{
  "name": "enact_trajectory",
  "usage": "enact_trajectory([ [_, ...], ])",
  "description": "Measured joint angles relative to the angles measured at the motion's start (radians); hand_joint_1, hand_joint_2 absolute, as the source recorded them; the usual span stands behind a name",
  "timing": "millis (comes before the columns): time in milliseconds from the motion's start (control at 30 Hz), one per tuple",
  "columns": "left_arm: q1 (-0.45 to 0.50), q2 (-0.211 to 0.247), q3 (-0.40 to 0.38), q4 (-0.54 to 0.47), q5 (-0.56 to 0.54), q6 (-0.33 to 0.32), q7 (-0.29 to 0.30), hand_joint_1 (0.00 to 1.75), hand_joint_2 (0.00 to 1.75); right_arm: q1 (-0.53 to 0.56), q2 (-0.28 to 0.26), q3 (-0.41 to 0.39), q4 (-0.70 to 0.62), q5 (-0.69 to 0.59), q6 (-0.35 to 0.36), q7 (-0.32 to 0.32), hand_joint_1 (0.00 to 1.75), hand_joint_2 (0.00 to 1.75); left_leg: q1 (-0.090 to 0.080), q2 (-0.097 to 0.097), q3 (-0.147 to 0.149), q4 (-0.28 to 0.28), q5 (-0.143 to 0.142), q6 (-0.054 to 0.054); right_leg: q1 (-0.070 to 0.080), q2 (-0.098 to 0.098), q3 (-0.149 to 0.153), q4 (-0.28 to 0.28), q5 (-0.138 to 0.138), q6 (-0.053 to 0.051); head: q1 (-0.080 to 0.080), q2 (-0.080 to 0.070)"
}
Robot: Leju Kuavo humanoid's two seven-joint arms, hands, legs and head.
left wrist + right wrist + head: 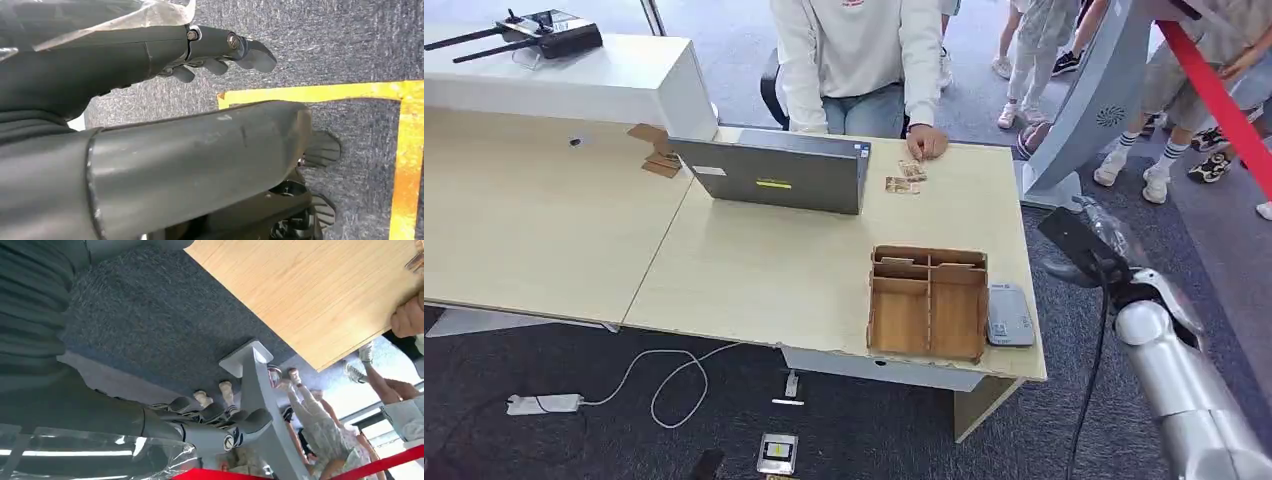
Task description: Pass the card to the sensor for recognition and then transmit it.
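Two small brown cards (902, 185) lie on the wooden table (754, 270) to the right of the laptop, by a seated person's hand (927, 145). A flat grey sensor (1010, 315) lies at the table's near right corner, against a wooden compartment box (927, 254). My right hand (1081, 238) hangs off the table's right edge over the carpet. The right wrist view shows that right hand (210, 420) holding nothing, fingers loosely extended. In the left wrist view my left hand (220, 50) hangs over the floor, fingers stretched and holding nothing.
A grey laptop (774, 175) stands mid-table. A white raised counter (624, 85) with a remote controller (544, 35) is at the back left. A grey stand (1094, 100), a red barrier band (1224, 100) and several standing people are to the right. A power strip (544, 403) lies on the floor.
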Motion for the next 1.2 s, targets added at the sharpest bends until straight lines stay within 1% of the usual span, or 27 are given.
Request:
enact_trajectory([
  [333, -0.002, 0.000, 0.000, 0.000, -0.024, -0.003, -0.016, 0.00, 0.00, 0.026, 0.005, 0.012, -0.107, -0.010, 0.036, 0.008, 0.00, 1.75, 0.000, 0.000, 0.000, 0.000, 0.000, 0.000, 0.000, 0.000, 0.000, 0.000, 0.000, 0.000, 0.000, 0.000],
  [567, -0.005, 0.002, 0.000, 0.000, -0.034, -0.015, -0.024, 0.00, 0.00, 0.038, 0.035, 0.024, -0.168, -0.013, 0.067, 0.010, 0.00, 1.75, 0.000, 0.000, 0.000, 0.000, 0.000, 0.000, 0.000, 0.000, 0.000, 0.000, 0.000, 0.000, 0.000, 0.000],
  [700, -0.010, 0.004, 0.000, 0.000, -0.034, -0.021, -0.026, 0.00, 0.00, 0.038, 0.051, 0.029, -0.196, -0.015, 0.090, 0.022, 0.00, 1.75, 0.000, 0.000, 0.000, 0.000, 0.000, 0.000, 0.000, 0.000, 0.000, 0.000, 0.000, 0.000, 0.000, 0.000],
  [900, -0.020, 0.004, 0.000, 0.000, -0.034, -0.022, -0.015, 0.00, 0.00, 0.044, 0.056, 0.037, -0.238, -0.018, 0.130, 0.048, 0.00, 1.75, 0.000, 0.000, 0.000, 0.000, 0.000, 0.000, 0.000, 0.000, 0.000, 0.000, 0.000, 0.000, 0.000, 0.000],
  [1200, -0.033, 0.003, 0.000, 0.000, -0.034, -0.023, -0.011, 0.00, 0.00, 0.071, 0.065, 0.052, -0.261, 0.015, 0.135, 0.042, 0.00, 1.75, 0.000, 0.000, 0.000, 0.000, 0.000, 0.000, 0.000, 0.000, 0.000, 0.000, 0.000, 0.000, 0.000, 0.000],
])
